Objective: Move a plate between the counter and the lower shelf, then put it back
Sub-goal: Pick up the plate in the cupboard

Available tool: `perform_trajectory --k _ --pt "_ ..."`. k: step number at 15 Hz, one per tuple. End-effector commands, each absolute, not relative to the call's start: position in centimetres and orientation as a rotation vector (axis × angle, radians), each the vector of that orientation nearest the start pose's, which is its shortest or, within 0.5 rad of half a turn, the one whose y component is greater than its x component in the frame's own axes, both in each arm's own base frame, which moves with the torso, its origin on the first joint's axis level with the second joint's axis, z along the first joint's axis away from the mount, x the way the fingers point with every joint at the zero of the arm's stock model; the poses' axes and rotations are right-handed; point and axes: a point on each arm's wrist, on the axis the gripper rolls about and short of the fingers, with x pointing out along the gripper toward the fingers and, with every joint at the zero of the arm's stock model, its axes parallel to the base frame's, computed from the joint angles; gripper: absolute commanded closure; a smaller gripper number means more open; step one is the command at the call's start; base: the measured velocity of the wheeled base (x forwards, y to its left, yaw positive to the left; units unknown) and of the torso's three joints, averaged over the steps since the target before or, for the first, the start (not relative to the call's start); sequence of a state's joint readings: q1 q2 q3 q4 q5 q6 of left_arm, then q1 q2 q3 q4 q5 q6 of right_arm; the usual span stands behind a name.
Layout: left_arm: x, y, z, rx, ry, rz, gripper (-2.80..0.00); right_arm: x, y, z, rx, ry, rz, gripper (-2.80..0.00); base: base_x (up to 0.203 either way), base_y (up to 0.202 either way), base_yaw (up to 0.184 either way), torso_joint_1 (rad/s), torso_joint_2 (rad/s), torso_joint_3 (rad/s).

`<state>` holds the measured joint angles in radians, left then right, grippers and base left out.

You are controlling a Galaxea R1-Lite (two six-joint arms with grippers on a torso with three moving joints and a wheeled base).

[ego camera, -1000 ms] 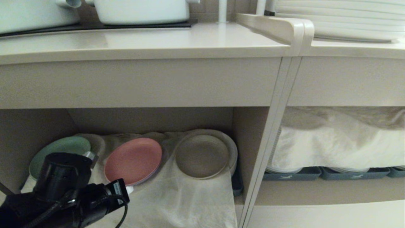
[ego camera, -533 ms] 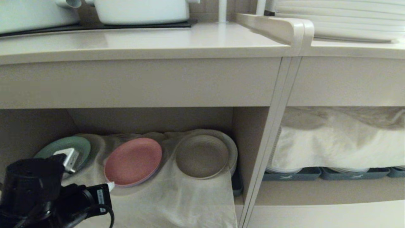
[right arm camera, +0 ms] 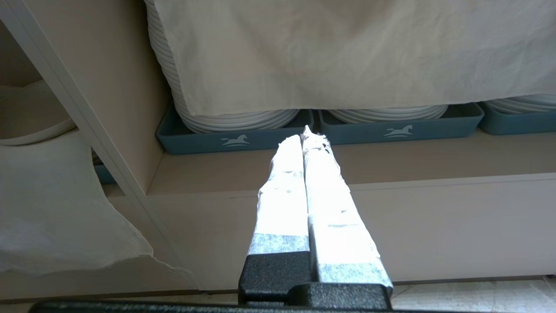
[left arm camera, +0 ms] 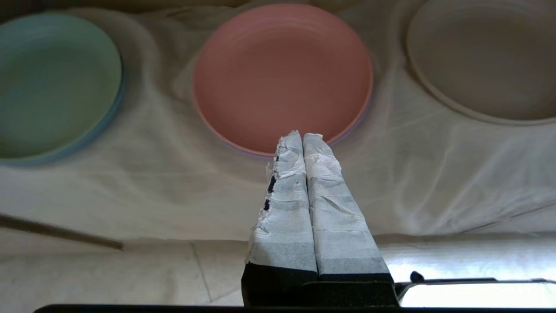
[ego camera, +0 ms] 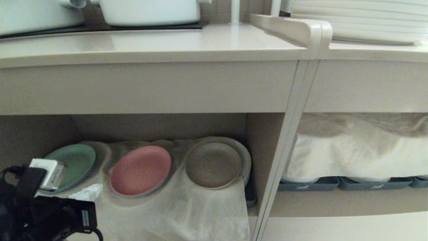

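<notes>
The cream-beige plate lies in the lower shelf on its whitish cloth, at the right end, resting on a wider pale plate. The counter runs above it. My left gripper is shut and holds nothing. It hangs at the shelf's front left, with its tips pointing at the near rim of the pink plate, well left of the beige plate. My right gripper is shut and empty, parked before the right compartment, outside the head view.
A green plate lies left of the pink one. Pale pots stand on a black hob. A slanted post divides the compartments. On the right, cloth-covered white plate stacks sit in blue-grey trays. More white plates are stacked above.
My left arm has drawn back toward the left, away from the pink plate, and its wrist has rolled. The plates and the right arm have not moved.
</notes>
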<state>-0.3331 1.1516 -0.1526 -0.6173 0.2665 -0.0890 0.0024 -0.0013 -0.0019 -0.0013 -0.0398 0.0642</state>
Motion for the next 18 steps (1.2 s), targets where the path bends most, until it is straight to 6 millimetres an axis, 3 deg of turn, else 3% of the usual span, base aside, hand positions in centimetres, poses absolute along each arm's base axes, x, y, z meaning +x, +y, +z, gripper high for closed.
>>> perform_trajectory --k 1,4,8,15,18 --pt "11.3 -1.9 13.5 -0.018 0.308 -0.126 0.00 -2.3 -0.1 7.6 0.064 -0.004 -0.037 0.00 0.000 0.000 0.000 0.000 0.00 0.000" --pt "9.8 -0.7 13.0 0.020 0.268 -0.180 0.00 -2.3 -0.1 7.6 0.064 -0.004 -0.037 0.00 0.000 0.000 0.000 0.000 0.00 0.000" --pt "7.6 -0.6 12.7 0.034 0.197 -0.221 0.00 -2.3 -0.1 7.6 0.064 -0.004 -0.037 0.00 0.000 0.000 0.000 0.000 0.00 0.000" --pt "5.7 -0.6 12.3 0.071 0.158 -0.225 0.00 -2.3 -0.1 7.6 0.065 -0.006 -0.037 0.00 0.000 0.000 0.000 0.000 0.00 0.000" --pt "3.8 -0.5 11.6 0.072 0.154 -0.222 0.00 -2.3 -0.1 7.6 0.064 -0.004 -0.037 0.00 0.000 0.000 0.000 0.000 0.00 0.000"
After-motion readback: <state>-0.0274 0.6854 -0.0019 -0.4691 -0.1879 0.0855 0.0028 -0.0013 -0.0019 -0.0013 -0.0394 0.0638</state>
